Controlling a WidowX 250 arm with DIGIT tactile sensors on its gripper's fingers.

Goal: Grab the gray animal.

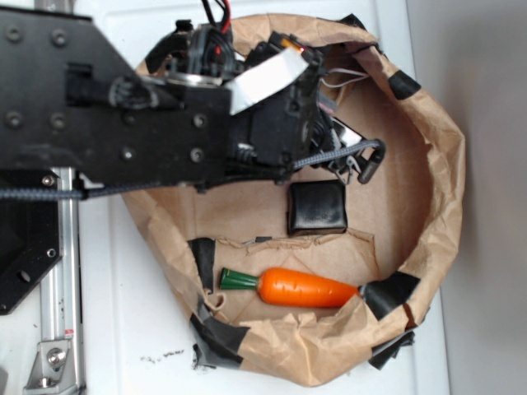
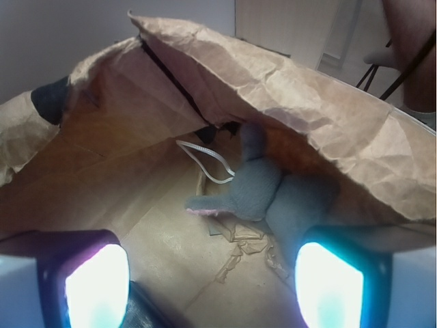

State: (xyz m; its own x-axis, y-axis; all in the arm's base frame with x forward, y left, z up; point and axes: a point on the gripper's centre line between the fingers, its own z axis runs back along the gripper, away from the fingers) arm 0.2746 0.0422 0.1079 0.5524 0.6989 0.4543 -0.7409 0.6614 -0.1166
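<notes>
fingers: wrist cam shows two glowing pads (image 2: 95, 283), one at 7 o'clock and one at 5, spread wide w/ nothing between. Gripper (image 2: 212, 287) is empty, jaws apart.

floor: bare brown paper btwn the pads, some crumpled bits just ahead, at 6 o'clock of the mouse.

mouse (image 2: 263, 191): just past the right pad, roughly 3 o'clock from frame center. Lying on the bag floor, tucked under the folded bag wall (image 2: 307, 96) which hangs over it. Pink-edged ear sticks out toward 9 o'clock.

tail: thin white cord loop (image 2: 205, 160) running off toward 10 o'clock, flat on the paper.

handling: looks like soft plush, prob very light and squishy. Won't break and won't slip much, fabric should grip ok. But it'll compress, so jaws need to close well in, imo.

where to grab: the fat gray body in the middle. Skip the ear & the cord, too thin and floppy, it'd just dangle or slide out.

risk: paper overhang sits right on top, so a pad could catch the bag. The mouse also sits more in front of the right pad than between the two, so I'd guess a small shift toward 3 o'clock first.

overhead cam: mouse not visible, arm covers that end of the bag. Cube (image 1: 317, 207) at center, carrot (image 1: 300, 288) at 6 o'clock, the cube close beside the gripper, the carrot well apart from it.
</notes>
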